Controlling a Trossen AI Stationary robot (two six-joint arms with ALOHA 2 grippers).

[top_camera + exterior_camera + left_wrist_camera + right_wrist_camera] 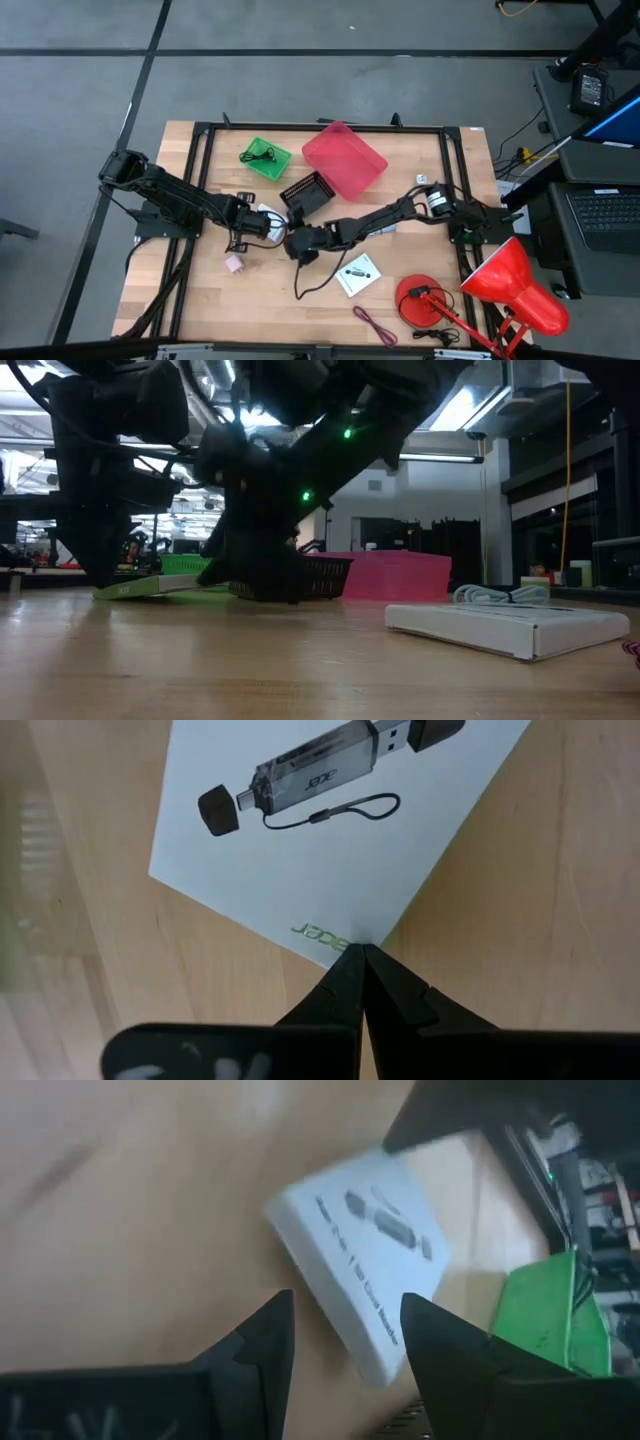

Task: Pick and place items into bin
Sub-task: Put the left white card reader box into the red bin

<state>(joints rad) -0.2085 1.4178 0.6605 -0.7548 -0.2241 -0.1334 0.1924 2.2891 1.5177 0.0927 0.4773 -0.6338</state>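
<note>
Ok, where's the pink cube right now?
In the high view the pink cube sits on the table's left half, just below the left gripper and left of the black cord.

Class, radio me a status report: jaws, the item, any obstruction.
Left gripper shut at white box corner. Right gripper open, same box ahead. Nothing held. Black basket close by.

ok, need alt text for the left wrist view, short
The left gripper, fingers shut to a point, touches the near corner of a flat white box lying on the wooden table. The box lid shows a printed picture of a USB card reader with a lanyard and a small green logo.
</note>
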